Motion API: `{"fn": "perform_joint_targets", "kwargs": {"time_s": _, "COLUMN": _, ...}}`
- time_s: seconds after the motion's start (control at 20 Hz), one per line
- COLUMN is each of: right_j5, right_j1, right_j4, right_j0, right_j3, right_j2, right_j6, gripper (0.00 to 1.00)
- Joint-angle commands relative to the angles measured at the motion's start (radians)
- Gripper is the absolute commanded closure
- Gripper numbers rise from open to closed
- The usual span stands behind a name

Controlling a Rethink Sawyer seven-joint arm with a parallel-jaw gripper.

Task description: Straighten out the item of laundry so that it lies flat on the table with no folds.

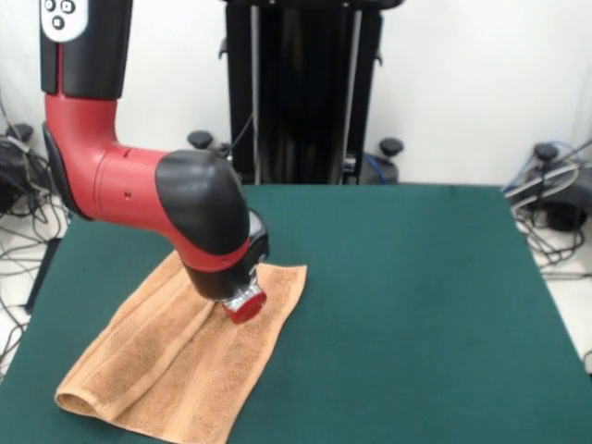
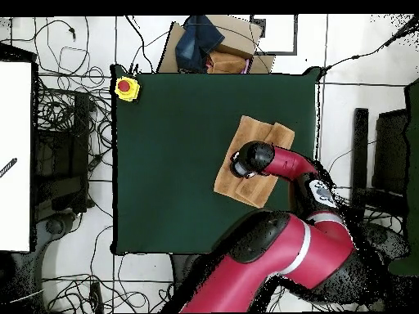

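The towel is lying on the table, in the front view toward the 8 o'clock part of the green cloth, close to the near edge. It is not lying flat. A long fold is running down its middle, and at its near left corner the cloth is doubling over itself and making a rounded, rolled edge. The far corner, at about 1 o'clock of the towel, is lying flat on the felt.

The red and black arm is coming down from the upper left of the front view and is bending over the towel. Its end, the gripper, is showing a round red part and is standing over the far portion of the towel. The arm's body is covering the fingers, so it is not possible to tell whether they are spread, pressed together or pinching the cloth.

In the overhead view the towel is sitting toward 3 o'clock of the table, near the right edge, and the arm's end is covering its middle. A yellow box with a red button is resting at the table's 10 o'clock corner.
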Motion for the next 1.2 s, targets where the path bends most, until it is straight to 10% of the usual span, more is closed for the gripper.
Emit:
{"fn": "perform_joint_targets", "kwargs": {"time_s": 0.05, "right_j5": -0.749, "right_j1": 0.382, "right_j4": -0.011, "right_j0": 0.086, "right_j3": -0.058, "right_j2": 0.460, "right_j6": 0.091, "gripper": 1.00}}
{"fn": "perform_joint_targets", "kwargs": {"time_s": 0.3, "right_j5": -0.342, "right_j1": 0.284, "right_j4": 0.083, "right_j0": 0.345, "right_j3": -0.208, "right_j2": 0.137, "right_j6": 0.281, "gripper": 1.00}}
{"fn": "perform_joint_targets", "kwargs": {"time_s": 0.6, "right_j5": 0.152, "right_j1": 0.300, "right_j4": -0.035, "right_j0": 0.524, "right_j3": -0.380, "right_j2": -0.154, "right_j6": 0.260, "gripper": 1.00}}
{"fn": "perform_joint_targets", "kwargs": {"time_s": 0.95, "right_j5": -0.140, "right_j1": 0.148, "right_j4": -0.121, "right_j0": 0.307, "right_j3": 0.012, "right_j2": -0.051, "right_j6": -0.173, "gripper": 1.00}}
{"fn": "perform_joint_targets", "kwargs": {"time_s": 1.2, "right_j5": -0.215, "right_j1": 0.108, "right_j4": -0.109, "right_j0": 0.218, "right_j3": 0.121, "right_j2": 0.065, "right_j6": -0.187, "gripper": 1.00}}
